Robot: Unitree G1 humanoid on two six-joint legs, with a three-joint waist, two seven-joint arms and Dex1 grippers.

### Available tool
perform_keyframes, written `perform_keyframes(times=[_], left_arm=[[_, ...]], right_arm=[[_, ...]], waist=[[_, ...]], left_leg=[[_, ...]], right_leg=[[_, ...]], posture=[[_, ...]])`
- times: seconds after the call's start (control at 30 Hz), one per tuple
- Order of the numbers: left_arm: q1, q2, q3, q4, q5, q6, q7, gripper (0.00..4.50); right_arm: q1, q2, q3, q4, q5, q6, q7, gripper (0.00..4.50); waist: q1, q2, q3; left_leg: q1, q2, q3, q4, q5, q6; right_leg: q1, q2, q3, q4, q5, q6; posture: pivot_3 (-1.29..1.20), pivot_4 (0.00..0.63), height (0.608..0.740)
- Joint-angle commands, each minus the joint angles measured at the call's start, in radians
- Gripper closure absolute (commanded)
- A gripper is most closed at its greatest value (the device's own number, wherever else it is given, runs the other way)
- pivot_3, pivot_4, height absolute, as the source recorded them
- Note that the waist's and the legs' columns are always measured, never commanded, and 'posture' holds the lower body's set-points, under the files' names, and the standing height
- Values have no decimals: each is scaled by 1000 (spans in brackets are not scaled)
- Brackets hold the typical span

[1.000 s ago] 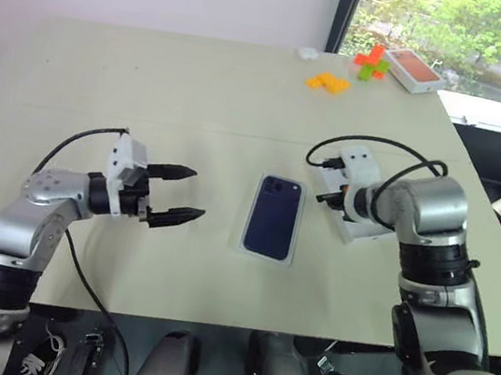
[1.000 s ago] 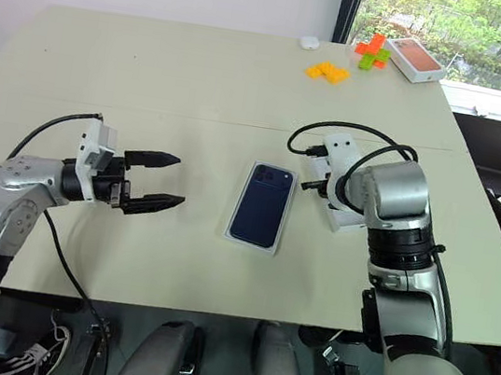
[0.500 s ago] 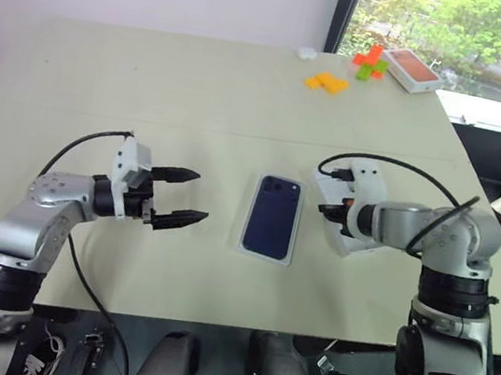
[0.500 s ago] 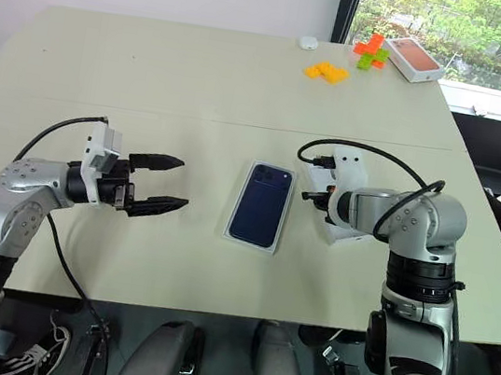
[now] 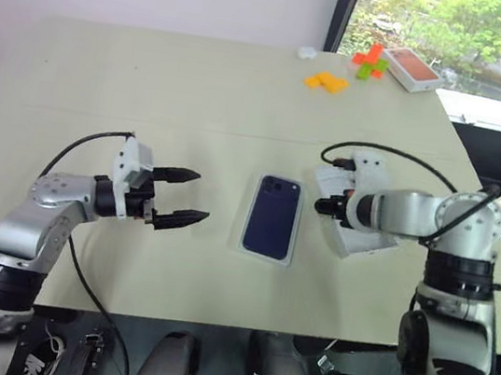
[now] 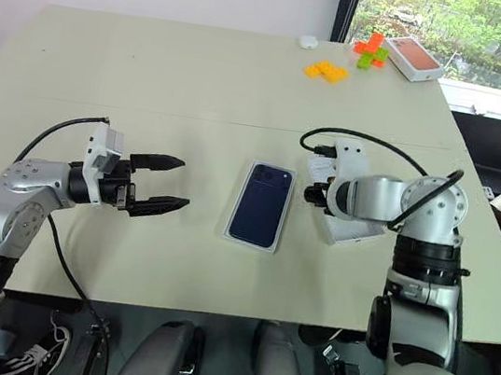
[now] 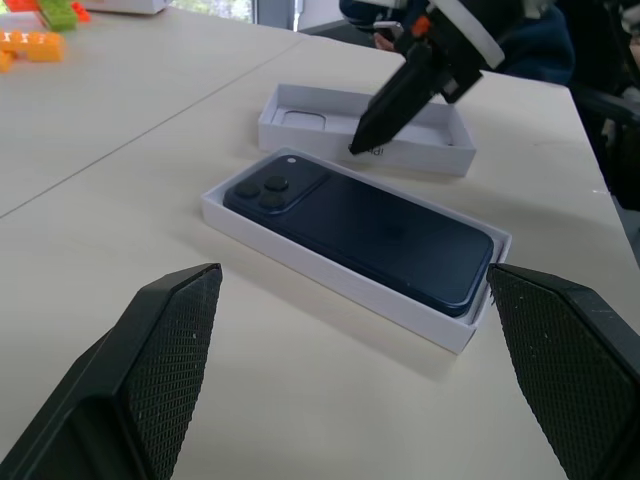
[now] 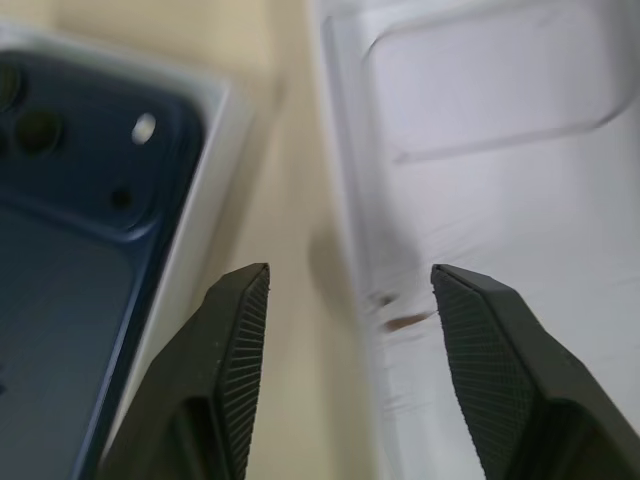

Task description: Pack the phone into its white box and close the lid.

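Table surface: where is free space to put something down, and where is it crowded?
Free: the wide table stretch behind both tools, up to the orange blocks; also the front edge before the white box. Crowded: the narrow strip between that box and the lid, under the right tool.

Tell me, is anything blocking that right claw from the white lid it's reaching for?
Nothing visible does. The right claw hangs open straddling the lid's near wall, beside the white box that already holds the phone. Bare table lies around them.
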Motion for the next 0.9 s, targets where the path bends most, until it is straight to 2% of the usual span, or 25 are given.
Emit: perform_keyframes(times=[0.03, 0.27, 0.57, 0.8, 0.9], left_arm=[[1, -1, 7, -22, -6, -9, 1, 0], [10, -5, 9, -34, -11, -4, 6, 0], [10, -13, 7, -37, -14, -2, 13, 0], [6, -19, 6, -36, -14, -2, 19, 0], [8, -22, 6, -40, -14, -1, 22, 0]], right_arm=[[-51, -73, 103, -33, -10, 7, 128, 1730], [-46, -188, 276, -113, -100, 7, 406, 1730], [-42, -210, 358, -145, -322, -31, 620, 1730], [-36, -224, 398, -129, -476, -70, 760, 1730], [-35, -227, 414, -123, -537, -80, 804, 2594]], waist=[[0, 0, 0], [1, 0, 0], [4, 0, 0], [6, 0, 0], [6, 0, 0]], left_leg=[[0, 0, 0, 0, 0, 0], [-2, 2, 1, -1, -2, 4], [-5, 2, 1, 0, -2, 4], [-15, 1, 1, 1, -2, 4], [-15, 1, 1, 1, -2, 4]], right_leg=[[0, 0, 0, 0, 0, 0], [0, 2, 0, -5, 0, 0], [-1, 1, 0, -9, 0, 0], [-13, 0, 0, -7, 1, 0], [-13, 0, 0, -7, 1, 0]], posture=[[0, 150, 740], [0, 150, 740], [0, 150, 740], [0, 150, 740], [0, 150, 740]])
